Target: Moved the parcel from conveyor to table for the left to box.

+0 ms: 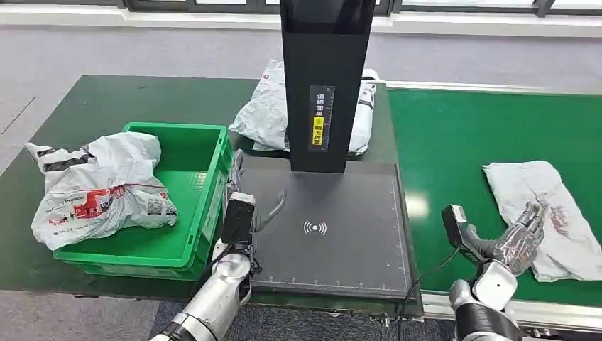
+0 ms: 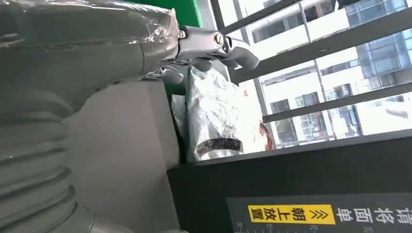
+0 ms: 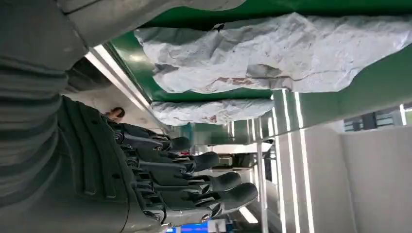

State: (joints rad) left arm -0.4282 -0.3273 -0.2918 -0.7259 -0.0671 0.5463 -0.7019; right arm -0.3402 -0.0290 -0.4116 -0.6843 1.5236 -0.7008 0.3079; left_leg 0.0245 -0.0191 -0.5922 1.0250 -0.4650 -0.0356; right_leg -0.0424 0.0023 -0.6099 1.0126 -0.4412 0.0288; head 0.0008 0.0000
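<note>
A flat grey parcel [image 1: 543, 213] [image 3: 272, 53] lies on the green conveyor [image 1: 454, 142] at the right. My right hand [image 1: 520, 240] [image 3: 184, 179] hovers at the parcel's near-left edge with its fingers stretched out and apart, holding nothing. My left hand [image 1: 250, 206] [image 2: 209, 46] is over the left edge of the black scanner pad [image 1: 341, 249], beside the green box [image 1: 186, 145], fingers apart and empty. A crumpled white parcel [image 1: 99, 188] with red print sits in the box, spilling over its left rim.
A black scanner post [image 1: 326, 78] rises from the back of the pad. Behind it lies another grey-white parcel [image 1: 266, 110] [image 2: 214, 116] on the dark green table [image 1: 92, 106]. The conveyor's metal rail [image 1: 554, 312] runs along the near edge.
</note>
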